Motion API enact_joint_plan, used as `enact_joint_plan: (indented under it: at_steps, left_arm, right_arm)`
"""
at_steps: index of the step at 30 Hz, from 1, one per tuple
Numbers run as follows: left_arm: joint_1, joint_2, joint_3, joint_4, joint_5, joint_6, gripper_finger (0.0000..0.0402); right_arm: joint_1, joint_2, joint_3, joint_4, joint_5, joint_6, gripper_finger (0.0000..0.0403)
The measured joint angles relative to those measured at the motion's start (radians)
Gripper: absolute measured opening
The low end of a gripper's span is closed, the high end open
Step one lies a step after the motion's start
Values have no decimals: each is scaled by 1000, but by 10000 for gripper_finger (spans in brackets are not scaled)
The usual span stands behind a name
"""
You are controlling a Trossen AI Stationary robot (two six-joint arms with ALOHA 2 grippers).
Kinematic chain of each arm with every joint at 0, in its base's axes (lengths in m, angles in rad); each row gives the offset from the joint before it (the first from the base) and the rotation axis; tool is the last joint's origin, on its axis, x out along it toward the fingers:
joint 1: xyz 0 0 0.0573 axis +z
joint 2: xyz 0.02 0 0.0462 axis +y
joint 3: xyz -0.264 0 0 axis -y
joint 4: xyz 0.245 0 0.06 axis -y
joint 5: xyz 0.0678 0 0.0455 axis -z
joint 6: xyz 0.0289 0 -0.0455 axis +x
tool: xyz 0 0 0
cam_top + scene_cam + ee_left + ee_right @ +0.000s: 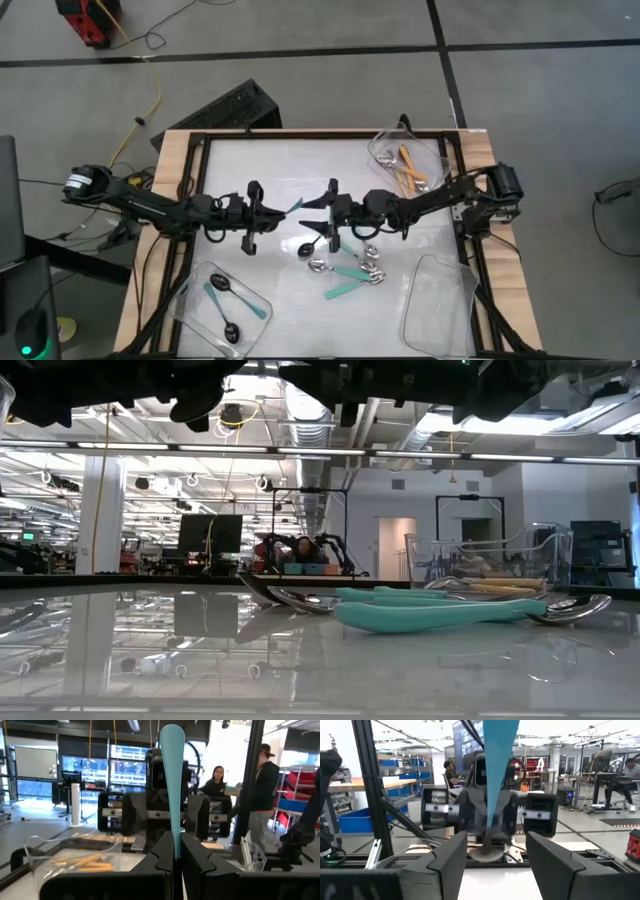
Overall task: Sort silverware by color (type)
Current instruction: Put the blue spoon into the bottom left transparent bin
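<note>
Mid-frame in the high view the two arms meet nose to nose: the left tool (268, 212) is clamped tight on a thin blue-handled spoon (172, 780) that sticks out toward the right tool (318, 214), whose fingers (445, 860) stand wide apart on either side of the handle without gripping it. Just below them a heap of teal-handled spoons (350, 277) lies on the white worktop (270, 170), hemmed in by clear trays: orange-handled spoons (409, 170) upper right, blue-handled spoons (226, 303) lower left, and an empty tray (440, 305) lower right. No readable writing shows anywhere.
</note>
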Motion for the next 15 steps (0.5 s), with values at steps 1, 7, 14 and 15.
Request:
enact_joint_plan:
  at_steps: [1, 7, 14, 15]
  left_arm:
    - [0, 15, 0, 15, 0, 0, 0]
    - [0, 88, 0, 98, -2, 9, 0]
    - [0, 109, 0, 152, -2, 11, 0]
    - [0, 109, 0, 152, -2, 11, 0]
  right_arm:
    - [0, -2, 0, 2, 2, 0, 232]
    - [-6, -11, 0, 3, 7, 0, 251]
    - [-6, 0, 0, 7, 0, 0, 264]
    - [-6, 0, 0, 7, 0, 0, 265]
